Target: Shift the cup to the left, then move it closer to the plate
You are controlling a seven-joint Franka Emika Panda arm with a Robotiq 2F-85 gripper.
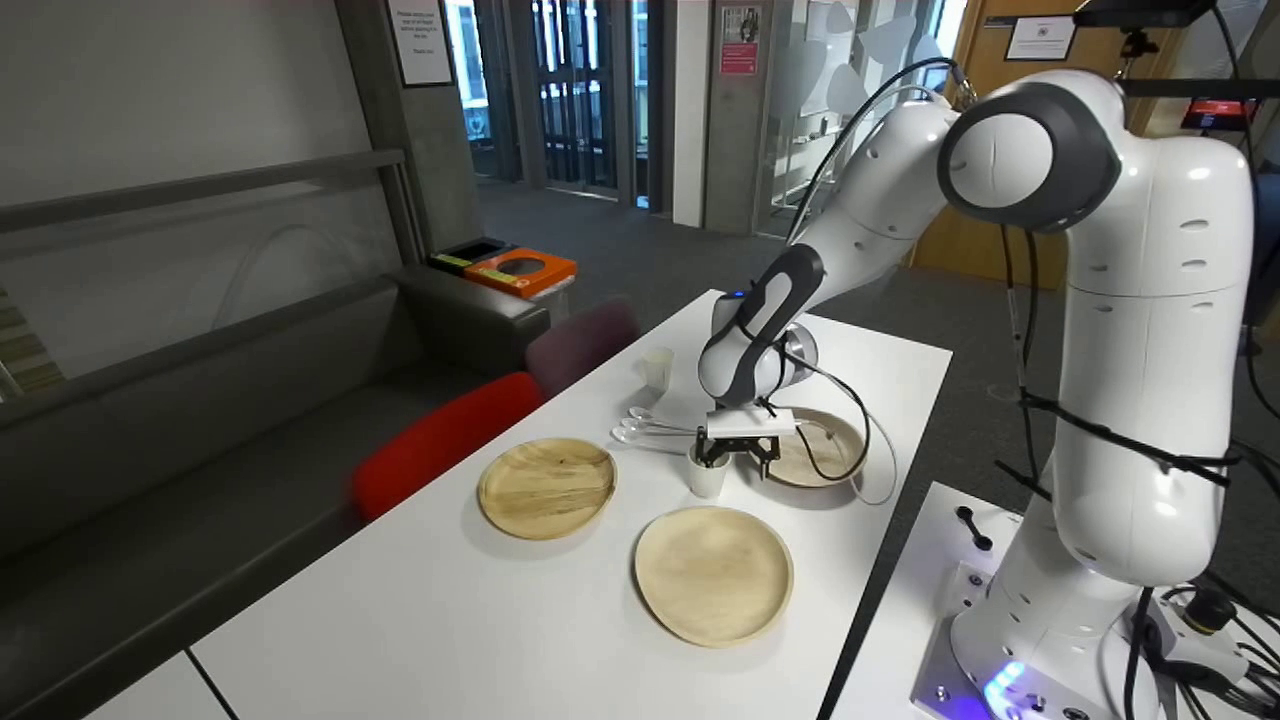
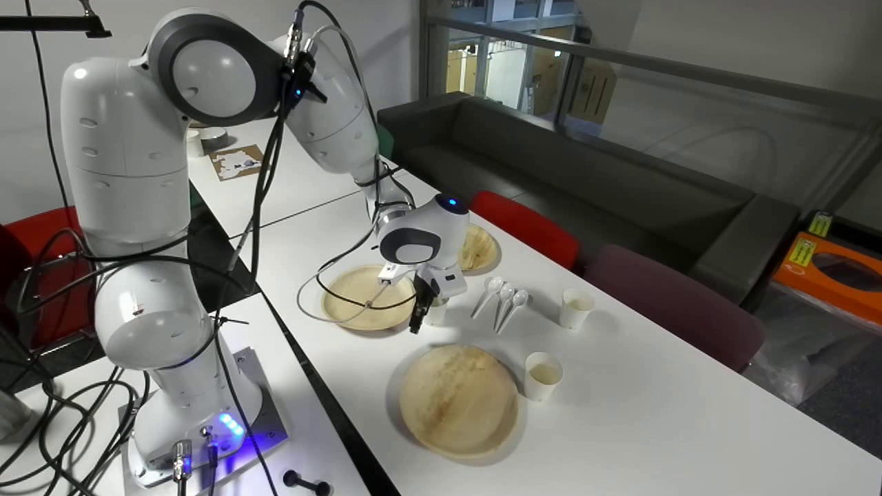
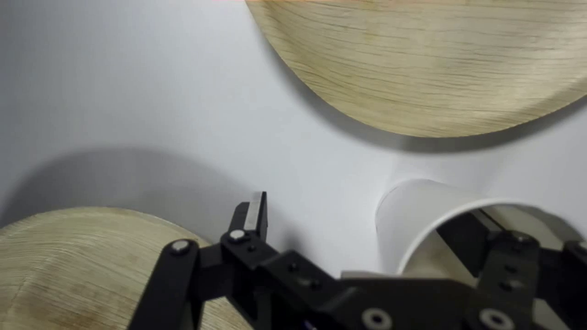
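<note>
Black gripper [image 3: 368, 208] stands spread wide, 1 finger inside sm. squat white cup [image 3: 410, 222], nr round tan wooden plates [image 3: 426, 68].

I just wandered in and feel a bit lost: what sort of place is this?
Probably a shared lounge or meeting area in an office or university building. The signs: a long dark sofa, a framed notice, and a glass partition with frosted patches.
</note>
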